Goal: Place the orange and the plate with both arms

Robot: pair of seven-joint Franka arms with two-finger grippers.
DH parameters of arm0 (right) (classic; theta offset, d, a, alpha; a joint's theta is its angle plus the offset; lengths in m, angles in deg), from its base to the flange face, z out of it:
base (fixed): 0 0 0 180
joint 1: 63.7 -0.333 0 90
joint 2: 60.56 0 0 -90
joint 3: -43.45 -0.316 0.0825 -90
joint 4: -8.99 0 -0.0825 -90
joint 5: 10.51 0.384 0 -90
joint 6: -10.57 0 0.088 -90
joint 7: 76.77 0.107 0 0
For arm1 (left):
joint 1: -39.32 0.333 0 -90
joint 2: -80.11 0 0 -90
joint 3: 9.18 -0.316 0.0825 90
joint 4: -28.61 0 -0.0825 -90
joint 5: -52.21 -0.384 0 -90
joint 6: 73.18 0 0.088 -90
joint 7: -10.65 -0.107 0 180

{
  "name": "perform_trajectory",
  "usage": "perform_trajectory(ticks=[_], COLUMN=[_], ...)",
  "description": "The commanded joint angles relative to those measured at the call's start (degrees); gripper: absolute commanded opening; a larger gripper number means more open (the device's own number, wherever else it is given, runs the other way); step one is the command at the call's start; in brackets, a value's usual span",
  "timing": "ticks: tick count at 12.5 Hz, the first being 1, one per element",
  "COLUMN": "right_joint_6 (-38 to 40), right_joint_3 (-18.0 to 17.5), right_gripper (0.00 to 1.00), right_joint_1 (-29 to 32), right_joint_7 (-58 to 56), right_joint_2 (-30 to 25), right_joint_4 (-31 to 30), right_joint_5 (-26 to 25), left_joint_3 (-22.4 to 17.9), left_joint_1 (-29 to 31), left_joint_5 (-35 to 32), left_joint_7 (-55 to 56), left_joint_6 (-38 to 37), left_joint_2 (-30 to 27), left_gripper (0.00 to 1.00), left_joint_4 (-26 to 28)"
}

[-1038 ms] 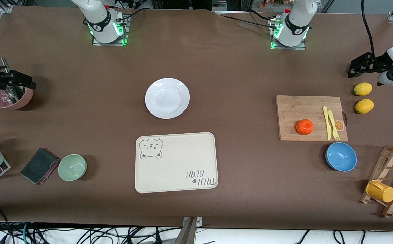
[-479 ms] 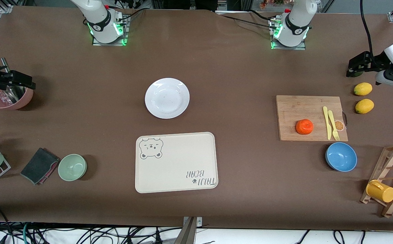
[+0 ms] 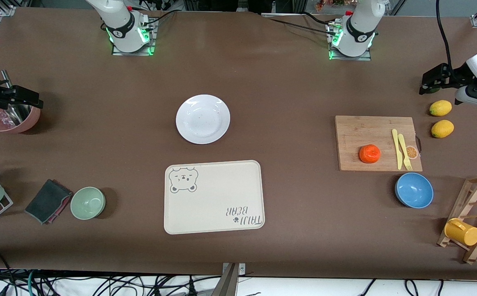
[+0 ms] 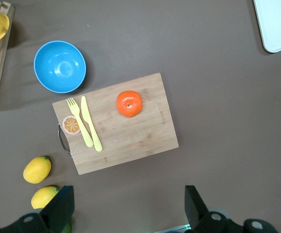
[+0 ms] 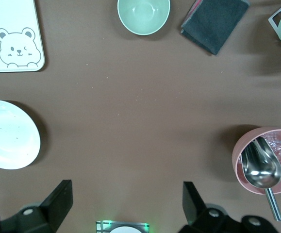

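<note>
The orange sits on a wooden cutting board toward the left arm's end of the table; it also shows in the left wrist view. The white plate lies on the table near the middle, empty, and shows at the edge of the right wrist view. My left gripper is open and empty, up over the table by the two lemons; its own view shows it too. My right gripper is open and empty, up over a pink bowl; its own view shows it too.
A yellow knife and fork lie on the board. Two lemons, a blue bowl, a mug rack, a bear-printed tray, a green bowl, a dark cloth and a pink bowl with a scoop lie around.
My left gripper has shifted slightly toward the robots' bases and the table's middle. The right arm, the orange and the plate have not moved.
</note>
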Motion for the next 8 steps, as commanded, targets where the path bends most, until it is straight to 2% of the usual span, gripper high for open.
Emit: perform_trajectory(ticks=[1,8], right_joint_6=[1.22,1.22], right_joint_3=[-0.17,-0.17], right_gripper=[1.00,1.00], right_joint_1=[0.09,0.09], right_joint_7=[-0.19,-0.19], right_joint_2=[0.17,0.17], right_joint_4=[1.27,1.27], right_joint_5=[-0.11,-0.11], left_joint_3=[0.15,-0.03], left_joint_1=[0.23,0.40], left_joint_5=[1.01,1.36], left_joint_7=[0.18,-0.35], left_joint_6=[-0.19,0.24], left_joint_2=[-0.50,-0.69], left_gripper=[1.00,1.00], left_joint_4=[-0.61,-0.44])
